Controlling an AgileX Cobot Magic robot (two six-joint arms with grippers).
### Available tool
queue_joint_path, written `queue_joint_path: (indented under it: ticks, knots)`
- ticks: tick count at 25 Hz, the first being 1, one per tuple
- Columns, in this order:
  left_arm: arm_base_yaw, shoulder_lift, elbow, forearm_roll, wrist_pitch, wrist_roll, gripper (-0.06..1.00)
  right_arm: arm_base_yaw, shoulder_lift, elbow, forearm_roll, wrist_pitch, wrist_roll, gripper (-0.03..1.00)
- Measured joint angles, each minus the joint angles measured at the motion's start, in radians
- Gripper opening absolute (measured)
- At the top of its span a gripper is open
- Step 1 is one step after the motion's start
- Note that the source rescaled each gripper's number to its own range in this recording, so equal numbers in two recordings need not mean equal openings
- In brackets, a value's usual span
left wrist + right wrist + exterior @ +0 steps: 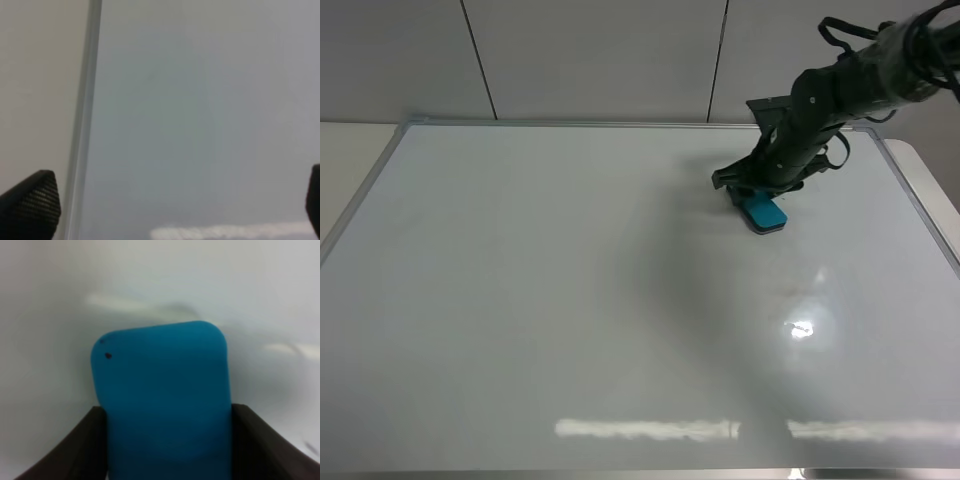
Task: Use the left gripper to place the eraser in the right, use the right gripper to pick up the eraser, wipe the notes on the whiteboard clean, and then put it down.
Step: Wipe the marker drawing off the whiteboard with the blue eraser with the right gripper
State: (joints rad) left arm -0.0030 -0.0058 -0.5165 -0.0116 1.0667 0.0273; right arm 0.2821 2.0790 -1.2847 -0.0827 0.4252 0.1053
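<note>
On the board's far right part: the right gripper (752, 197) presses the eraser (762, 212) flat on the whiteboard (570, 300).
Right gripper: clamped on the eraser; in the right wrist view a dark finger (75, 450) lies against each long side of the block, the other finger (260, 440) on the opposite side.
Eraser: teal-blue, rounded corners, its free end sticking out past the fingers toward the near side of the board in the high view. The right wrist view shows its top face (162, 395) with two small dark specks near one corner.
Right arm: black, comes in from the upper right of the high view and bends down to the board, black cables looping at its top.
Left gripper: seen only in the left wrist view, where two black textured fingertips (30, 205) show at opposite edges of the picture, spread wide with nothing between them (170, 210).
Under the left gripper: the board's silver frame (85, 125) runs past, white surface on one side, pale table on the other.
Whiteboard: glossy, with lamp glare near the right and a bright strip along the near edge; a soft shadow of the arm falls across the middle.
Notes: no marker scribble can be made out on the surface.
</note>
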Motion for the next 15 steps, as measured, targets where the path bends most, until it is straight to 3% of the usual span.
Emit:
queue_joint_path:
  ticks: [4, 8, 12, 15]
  knots:
    - [0.0, 0.0, 0.0, 0.0, 0.0, 0.0, 1.0, -0.112, -0.068, 0.123, -0.006, -0.036, 0.01, 0.04]
    - [0.0, 0.0, 0.0, 0.0, 0.0, 0.0, 1.0, -0.185, -0.081, 0.138, -0.007, -0.036, 0.033, 0.04]
    - [0.0, 0.0, 0.0, 0.0, 0.0, 0.0, 1.0, -0.169, -0.081, 0.141, -0.007, -0.049, 0.034, 0.04]
    - [0.0, 0.0, 0.0, 0.0, 0.0, 0.0, 1.0, -0.103, -0.077, 0.145, -0.007, -0.091, 0.034, 0.04]
